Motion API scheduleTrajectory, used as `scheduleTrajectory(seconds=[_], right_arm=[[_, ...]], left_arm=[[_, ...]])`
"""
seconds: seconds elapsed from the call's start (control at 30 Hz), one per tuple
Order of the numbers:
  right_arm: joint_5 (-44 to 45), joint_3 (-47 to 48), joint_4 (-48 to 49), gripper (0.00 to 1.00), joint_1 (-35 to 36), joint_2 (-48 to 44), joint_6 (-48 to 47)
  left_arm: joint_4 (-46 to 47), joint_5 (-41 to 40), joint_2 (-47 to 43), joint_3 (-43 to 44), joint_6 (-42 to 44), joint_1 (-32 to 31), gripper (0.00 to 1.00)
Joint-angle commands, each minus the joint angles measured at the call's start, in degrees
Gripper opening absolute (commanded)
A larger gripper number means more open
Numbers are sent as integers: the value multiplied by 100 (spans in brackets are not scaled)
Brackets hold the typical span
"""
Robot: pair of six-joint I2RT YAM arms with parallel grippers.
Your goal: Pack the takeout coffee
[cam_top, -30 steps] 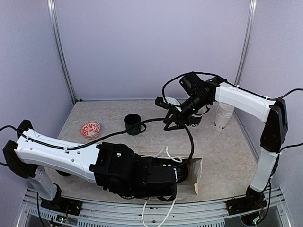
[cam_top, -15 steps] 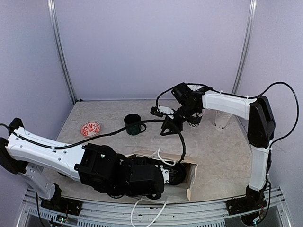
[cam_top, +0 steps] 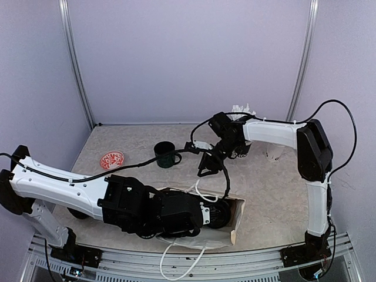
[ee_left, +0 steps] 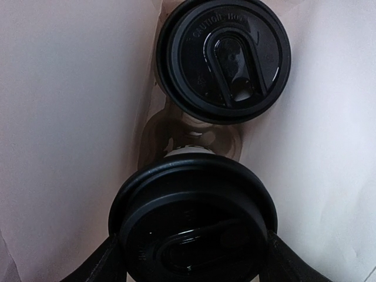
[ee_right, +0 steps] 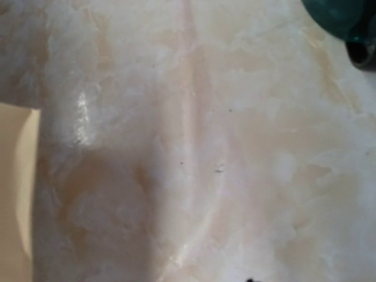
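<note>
Two takeout coffees are sitting inside one paper bag (ee_left: 70, 117), each showing a round black plastic lid with a raised sip tab; the farther takeout coffee (ee_left: 224, 59) is carrying embossed lettering round its lid rim, and a band of white cup wall is showing under the lid of the nearer takeout coffee (ee_left: 194, 229). The left pincer (ee_left: 191, 258) is pinching the nearer takeout coffee, its dark fingers (ee_left: 108, 261) pressing either side of the lid. In the overhead view the bag (cam_top: 236, 220) is resting at the near edge of the desk (cam_top: 270, 194), white rope handles spilling out, and the left arm is covering most of its mouth. One dark green mug (cam_top: 165, 153) and one small red-patterned dish (cam_top: 111, 160) are standing farther back, well apart from the bag. The right pincer (cam_top: 207, 166) is hanging over bare desk between mug and bag; it is partly open. Its wrist view is showing only blurred desk (ee_right: 205, 147) and the edges of the mug and the bag.
</note>
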Motion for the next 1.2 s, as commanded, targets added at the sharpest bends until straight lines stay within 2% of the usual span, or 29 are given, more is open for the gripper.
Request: scheduleTrajectory(seconds=[0.0,0.63,1.17], right_arm=[[-223,-57,-63,41,102,144,-33],[-561,-312,-115,39,335,-90,-92],[-933,-464,-83,39,508,-106,-159]], left_arm=[[316,58,-89,-55,347,76,58],[346,103,97,-92,958,183,58],[835,-28,50,-490,1364,214,58]])
